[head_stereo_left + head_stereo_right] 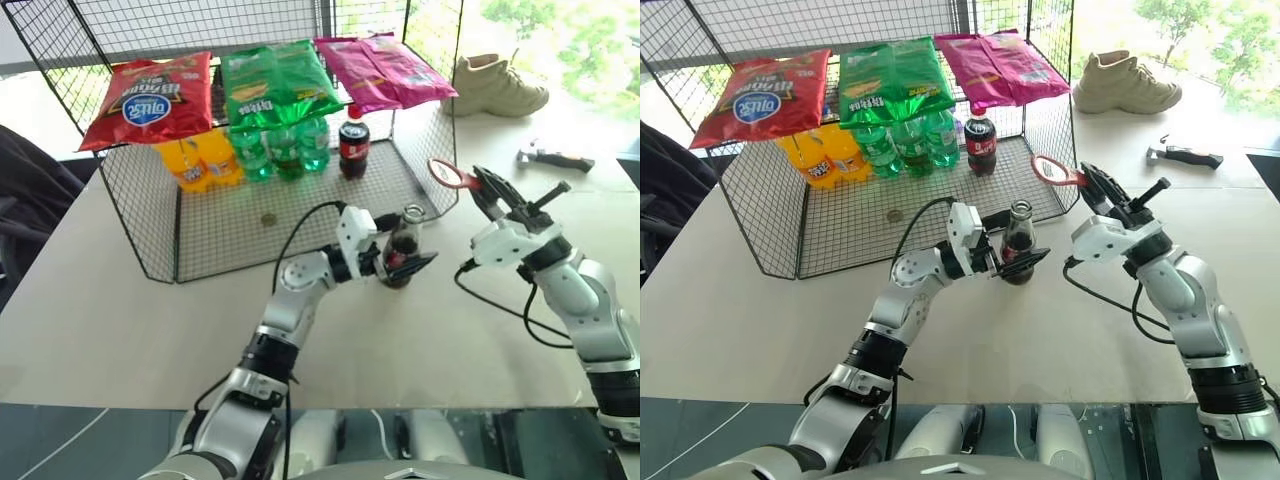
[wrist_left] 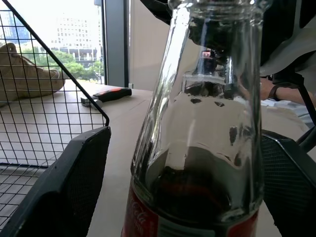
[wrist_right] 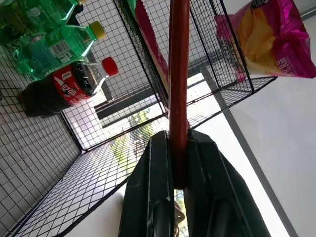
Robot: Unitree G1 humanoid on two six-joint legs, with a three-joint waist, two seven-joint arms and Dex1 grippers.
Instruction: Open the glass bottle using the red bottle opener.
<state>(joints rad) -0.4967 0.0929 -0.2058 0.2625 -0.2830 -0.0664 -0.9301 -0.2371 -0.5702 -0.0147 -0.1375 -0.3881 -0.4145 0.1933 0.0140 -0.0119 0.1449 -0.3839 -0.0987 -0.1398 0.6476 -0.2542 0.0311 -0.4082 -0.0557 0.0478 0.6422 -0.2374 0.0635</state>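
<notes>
Between the spread black fingers of the left gripper (image 1: 1017,259) stands the small clear glass bottle (image 1: 1016,243) with dark liquid and a red label, upright on the pale table (image 1: 740,330) just outside the wire cage; the left wrist view shows gaps between both pads and the glass, so those jaws stand open around it, not clamping. The right gripper (image 1: 482,187), well up and to the bottle's right, has its jaws shut on the handle of the flat red bottle opener (image 1: 446,173), ring head pointing toward the cage. The bottle mouth looks bare of a cap, so I judge the prying done, though the rim is too small to be sure; what remains seems to be letting go and putting the opener down. The black wire-mesh cage (image 1: 150,225) holds orange drink bottles (image 1: 197,158), green plastic bottles (image 1: 283,148) and a round plastic cola bottle with a red cap (image 1: 353,143); red (image 1: 152,98), green (image 1: 276,82) and pink (image 1: 383,70) snack bags lie on top.
</notes>
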